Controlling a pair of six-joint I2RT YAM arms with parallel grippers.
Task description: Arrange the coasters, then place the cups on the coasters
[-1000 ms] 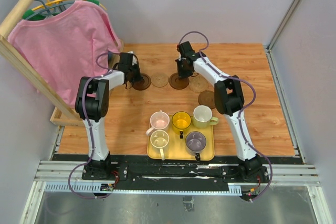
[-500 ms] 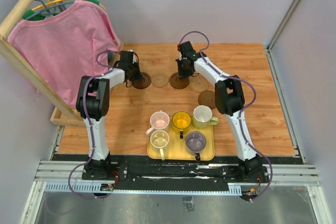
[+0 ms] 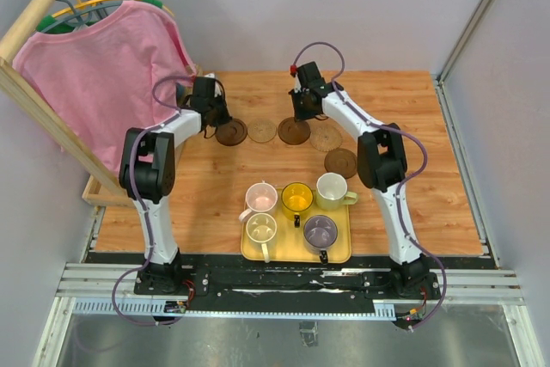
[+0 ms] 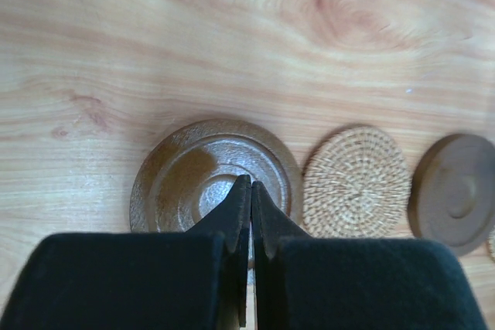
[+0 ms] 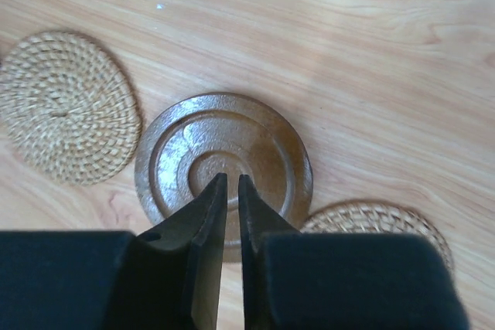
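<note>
Five coasters lie on the wooden table: dark brown (image 3: 231, 132), tan woven (image 3: 263, 131), dark brown (image 3: 294, 131), tan woven (image 3: 326, 137), dark brown (image 3: 341, 162). My left gripper (image 3: 215, 118) hovers shut over the leftmost ringed coaster (image 4: 193, 179), holding nothing; the woven one (image 4: 356, 182) lies to its right. My right gripper (image 3: 298, 113) hangs above the middle brown coaster (image 5: 255, 152), jaws a narrow slit apart and empty. The cups stand on the tray: pink (image 3: 262, 198), yellow (image 3: 297, 198), white (image 3: 331, 187), cream (image 3: 260, 228), grey-purple (image 3: 320, 230).
The yellow tray (image 3: 339, 251) sits at the near middle of the table. A pink shirt (image 3: 112, 66) hangs on a wooden rack at the far left, close to the left arm. Grey walls close in the back and the right side.
Both grippers have lifted and drawn back a little from the coasters they were over. The right jaws have parted slightly. The coasters and cups stay put.
</note>
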